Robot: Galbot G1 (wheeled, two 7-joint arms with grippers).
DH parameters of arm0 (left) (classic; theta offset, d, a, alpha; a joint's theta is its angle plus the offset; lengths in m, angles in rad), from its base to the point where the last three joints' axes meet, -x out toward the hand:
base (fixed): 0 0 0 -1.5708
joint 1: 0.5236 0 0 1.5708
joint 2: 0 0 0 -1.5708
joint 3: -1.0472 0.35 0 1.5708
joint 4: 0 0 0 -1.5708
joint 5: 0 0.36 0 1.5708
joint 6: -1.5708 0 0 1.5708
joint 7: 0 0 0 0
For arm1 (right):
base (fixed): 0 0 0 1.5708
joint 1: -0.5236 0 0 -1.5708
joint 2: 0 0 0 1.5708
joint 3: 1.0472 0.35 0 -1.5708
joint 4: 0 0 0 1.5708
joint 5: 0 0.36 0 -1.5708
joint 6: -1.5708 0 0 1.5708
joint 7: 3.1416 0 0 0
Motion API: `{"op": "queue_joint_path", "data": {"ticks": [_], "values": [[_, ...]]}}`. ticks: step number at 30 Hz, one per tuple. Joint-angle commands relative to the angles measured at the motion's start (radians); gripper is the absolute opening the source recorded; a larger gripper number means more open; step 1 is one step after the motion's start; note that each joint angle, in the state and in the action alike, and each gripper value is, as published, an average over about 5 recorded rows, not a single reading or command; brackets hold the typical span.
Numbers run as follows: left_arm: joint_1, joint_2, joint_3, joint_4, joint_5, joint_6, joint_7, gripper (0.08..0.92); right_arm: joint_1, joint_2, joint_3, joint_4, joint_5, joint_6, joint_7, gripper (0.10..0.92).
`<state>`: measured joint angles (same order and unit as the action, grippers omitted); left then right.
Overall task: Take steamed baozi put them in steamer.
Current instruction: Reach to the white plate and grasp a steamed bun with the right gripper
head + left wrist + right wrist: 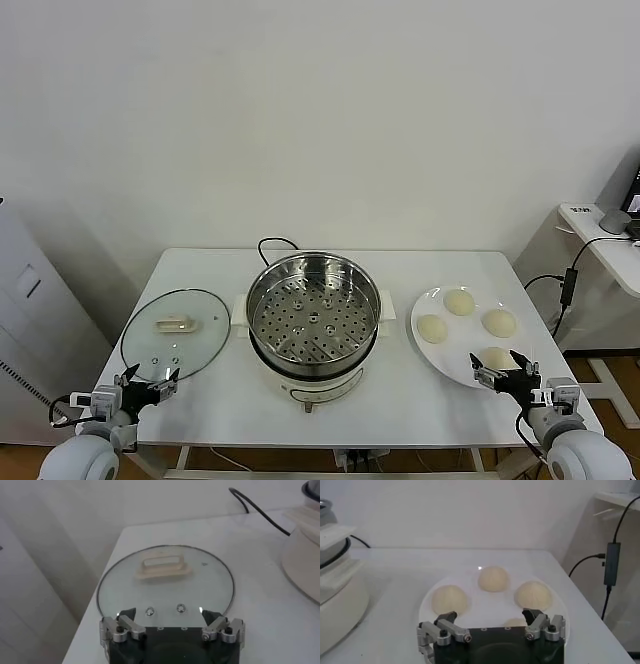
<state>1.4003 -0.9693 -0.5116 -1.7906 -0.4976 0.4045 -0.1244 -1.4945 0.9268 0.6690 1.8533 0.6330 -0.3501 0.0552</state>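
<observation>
Steamer and plated baozi on a white table against a plain white wall.

The steamer (313, 325) is sitting upright at the table (400, 400) centre, mouth opening upward, its round form showing no long axis. Four baozi (459, 301) are resting dome-up on a white plate (428, 350) to its right. A glass lid (175, 333) is lying flat to its left. The left gripper (146, 385) is hovering at the lid's near edge, fingers apart; the right gripper (504, 371) is hovering over the nearest bun, fingers spread and empty.
</observation>
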Motion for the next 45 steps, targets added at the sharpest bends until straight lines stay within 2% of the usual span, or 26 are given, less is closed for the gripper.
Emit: {"op": "queue_joint_path", "data": {"ticks": [1, 8, 11, 15, 20, 23, 26, 30, 38, 45], "values": [[0.000, 0.000, 0.000, 0.000, -0.001, 0.001, 0.001, 0.823, 0.000, 0.001, 0.000, 0.001, -0.002, 0.001, 0.001, 0.823], [0.000, 0.001, -0.001, -0.003, -0.001, 0.000, 0.000, 0.823, 0.005, -0.002, 0.002, -0.001, -0.014, -0.002, 0.002, 0.823], [0.002, 0.000, -0.001, -0.005, -0.002, 0.001, 0.000, 0.823, 0.023, -0.003, 0.011, -0.016, -0.104, 0.026, -0.024, 0.823], [0.003, 0.000, 0.000, -0.006, -0.002, 0.001, 0.000, 0.823, 0.086, -0.030, 0.028, -0.063, -0.440, 0.072, -0.103, 0.823], [-0.016, 0.005, 0.019, -0.003, -0.002, 0.007, 0.001, 0.823, 0.186, -0.088, 0.024, -0.173, -0.962, 0.218, -0.147, 0.823], [-0.019, 0.005, 0.025, -0.003, -0.002, 0.008, 0.001, 0.823, 0.274, -0.120, -0.012, -0.240, -1.153, 0.275, -0.177, 0.823], [-0.018, 0.006, 0.026, -0.003, -0.001, 0.008, 0.001, 0.823, 0.386, -0.149, -0.054, -0.296, -1.277, 0.300, -0.300, 0.823], [-0.015, 0.006, 0.021, -0.011, -0.001, 0.008, 0.001, 0.823, 0.552, -0.202, -0.161, -0.383, -1.290, 0.336, -0.479, 0.823], [-0.011, 0.001, 0.018, -0.022, 0.007, 0.014, 0.000, 0.823, 0.908, -0.324, -0.549, -0.582, -1.109, 0.344, -0.808, 0.823], [-0.010, 0.003, 0.015, -0.016, 0.009, 0.017, -0.001, 0.823, 1.259, -0.299, -0.910, -0.799, -0.982, 0.421, -0.996, 0.823]]}}
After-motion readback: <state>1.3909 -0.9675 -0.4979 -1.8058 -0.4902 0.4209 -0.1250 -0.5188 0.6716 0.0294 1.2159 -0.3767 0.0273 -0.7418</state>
